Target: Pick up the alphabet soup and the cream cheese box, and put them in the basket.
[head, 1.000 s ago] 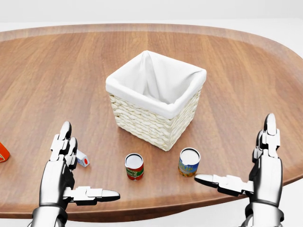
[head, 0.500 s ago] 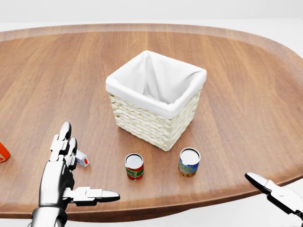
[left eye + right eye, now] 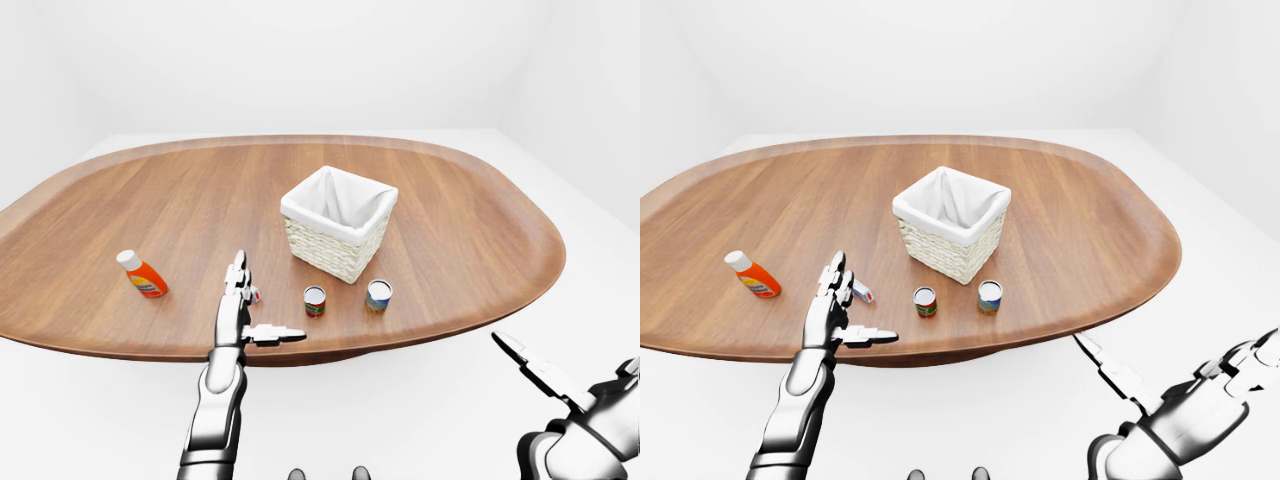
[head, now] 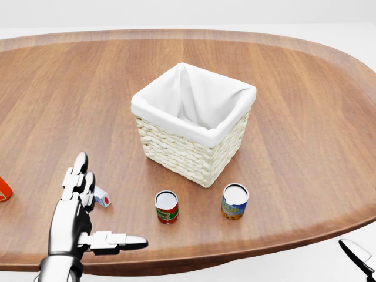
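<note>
The white-lined wicker basket (image 4: 194, 120) stands mid-table. Below it in the head view stand two upright cans: one with a blue and yellow label (image 4: 235, 201), which I take for the alphabet soup, and one with a red label (image 4: 167, 207). A small white box with a red end (image 4: 103, 198), likely the cream cheese, lies half hidden behind my left hand. My left hand (image 4: 97, 218) is open and empty, upright over the table's near edge, just beside the box. My right hand (image 3: 565, 395) is open and empty, low at the bottom right, off the table.
An orange bottle with a white cap (image 3: 143, 275) lies at the table's left. The oval wooden table (image 4: 305, 88) has a raised rim. White floor and walls surround it.
My right hand has dropped down and to the right, off the table and almost out of the head view. The left hand and the objects have not moved.
</note>
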Controlling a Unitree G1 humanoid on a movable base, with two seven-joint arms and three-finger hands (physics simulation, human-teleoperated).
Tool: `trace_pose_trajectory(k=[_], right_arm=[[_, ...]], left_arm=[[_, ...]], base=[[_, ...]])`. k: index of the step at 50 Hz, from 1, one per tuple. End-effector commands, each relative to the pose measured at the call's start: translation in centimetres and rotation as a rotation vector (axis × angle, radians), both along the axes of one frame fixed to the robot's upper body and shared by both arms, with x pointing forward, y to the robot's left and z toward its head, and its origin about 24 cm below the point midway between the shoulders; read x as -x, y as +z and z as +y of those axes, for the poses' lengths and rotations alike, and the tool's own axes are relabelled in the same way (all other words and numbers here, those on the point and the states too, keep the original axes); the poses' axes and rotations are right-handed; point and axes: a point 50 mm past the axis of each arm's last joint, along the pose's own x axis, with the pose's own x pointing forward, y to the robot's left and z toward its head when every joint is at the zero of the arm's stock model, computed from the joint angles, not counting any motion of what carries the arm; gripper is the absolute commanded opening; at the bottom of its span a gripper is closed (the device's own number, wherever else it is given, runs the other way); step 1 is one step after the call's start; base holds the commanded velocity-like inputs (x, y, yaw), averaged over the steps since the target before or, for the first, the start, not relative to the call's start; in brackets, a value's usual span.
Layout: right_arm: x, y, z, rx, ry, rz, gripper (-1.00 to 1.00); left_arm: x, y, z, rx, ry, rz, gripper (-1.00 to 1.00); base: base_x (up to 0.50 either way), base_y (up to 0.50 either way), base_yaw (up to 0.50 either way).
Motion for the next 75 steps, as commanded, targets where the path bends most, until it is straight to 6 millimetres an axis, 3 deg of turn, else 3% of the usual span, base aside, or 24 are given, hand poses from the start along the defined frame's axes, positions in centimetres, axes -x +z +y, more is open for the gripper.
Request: trace_pose_trajectory(k=[1, 53, 75], right_arm=[[1.3, 0.09, -0.33, 0.002, -0.087, 0.014, 1.0], [0.95, 0.12, -0.2, -0.067, -0.025, -0.03, 1.0], [1.01, -0.01, 0.08, -0.018, -0.024, -0.016, 1.0]], left_arm=[[-0.19, -0.31, 0.09, 0.001, 0.005, 0.011, 1.0], [-0.13, -0.2, -0.1, -0.027, 0.004, 0.003, 1.0], [-0.09, -0.2, 0.0, -0.015, 0.005, 0.0, 1.0]], base=[[0.0, 0.0, 0.0], [0.0, 0.0, 0.0], [0.12, 0.0, 0.0]])
